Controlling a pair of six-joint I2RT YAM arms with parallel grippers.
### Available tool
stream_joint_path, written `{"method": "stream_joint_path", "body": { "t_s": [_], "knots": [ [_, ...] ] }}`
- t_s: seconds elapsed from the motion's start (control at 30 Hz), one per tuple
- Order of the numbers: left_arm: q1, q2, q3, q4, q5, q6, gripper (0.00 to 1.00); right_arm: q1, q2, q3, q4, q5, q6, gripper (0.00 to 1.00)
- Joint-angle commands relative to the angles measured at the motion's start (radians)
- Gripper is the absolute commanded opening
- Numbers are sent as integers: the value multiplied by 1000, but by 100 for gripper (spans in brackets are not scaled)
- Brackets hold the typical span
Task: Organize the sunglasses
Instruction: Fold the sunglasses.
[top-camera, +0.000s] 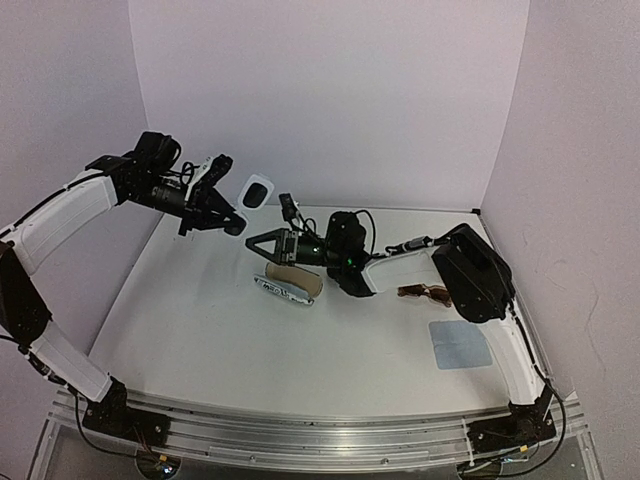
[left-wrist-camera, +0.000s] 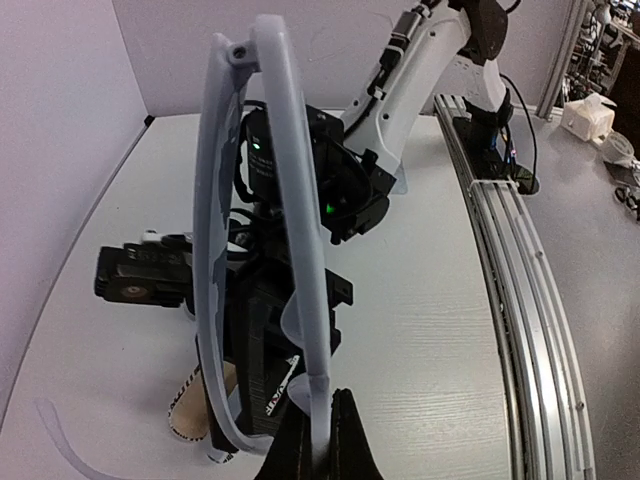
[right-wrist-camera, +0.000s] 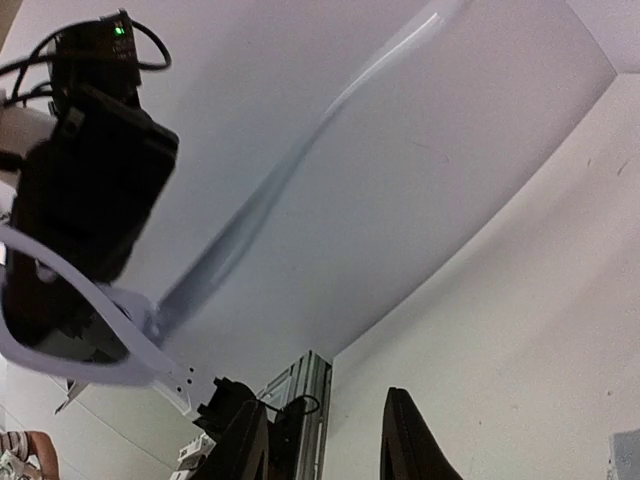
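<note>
The white sunglasses (top-camera: 258, 190) with dark lenses hang in the air at the back left, and my left gripper (top-camera: 238, 212) is shut on them. In the left wrist view the white frame (left-wrist-camera: 290, 200) rises upright from the closed left gripper (left-wrist-camera: 320, 450). My right gripper (top-camera: 252, 242) points left just below them, over the open striped case (top-camera: 288, 283). Its fingers (right-wrist-camera: 245, 440) stand apart with nothing between them, and the white sunglasses (right-wrist-camera: 90, 350) hover above and to the left. The brown sunglasses (top-camera: 425, 291) lie on the table beside the right arm.
A pale blue cloth (top-camera: 460, 345) lies at the right front. The striped case (left-wrist-camera: 195, 395) shows its tan inside under the right arm. White walls close the table at the back and sides, and a metal rail (top-camera: 300, 430) runs along the near edge.
</note>
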Motion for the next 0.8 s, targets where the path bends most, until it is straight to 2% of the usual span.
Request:
{"method": "stream_joint_path", "body": {
  "t_s": [0.0,0.1,0.17,0.23,0.3,0.43,0.67,0.7,0.77],
  "knots": [
    [3,-24,3,96,59,-156,0,-44,-160,-125,153,71,36,36],
    [20,-21,-7,156,67,-292,0,-86,-269,-238,-12,164,-74,39],
    [28,-18,-12,198,76,-374,0,-87,-337,-264,-144,167,-219,51],
    [29,-18,-23,221,79,-410,0,-86,-412,-309,-153,166,-305,64],
    [29,-21,-34,232,86,-414,0,-80,-476,-352,-106,172,-380,67],
    [28,-16,-35,247,107,-417,0,-58,-474,-290,-79,135,-391,60],
    [19,-19,-36,248,110,-375,0,-26,-325,-148,-32,169,-251,59],
    [19,-20,-34,244,106,-371,0,-22,-310,-131,-8,161,-239,57],
    [19,-18,-32,230,98,-359,0,-16,-286,-84,9,134,-224,47]
  ]
}}
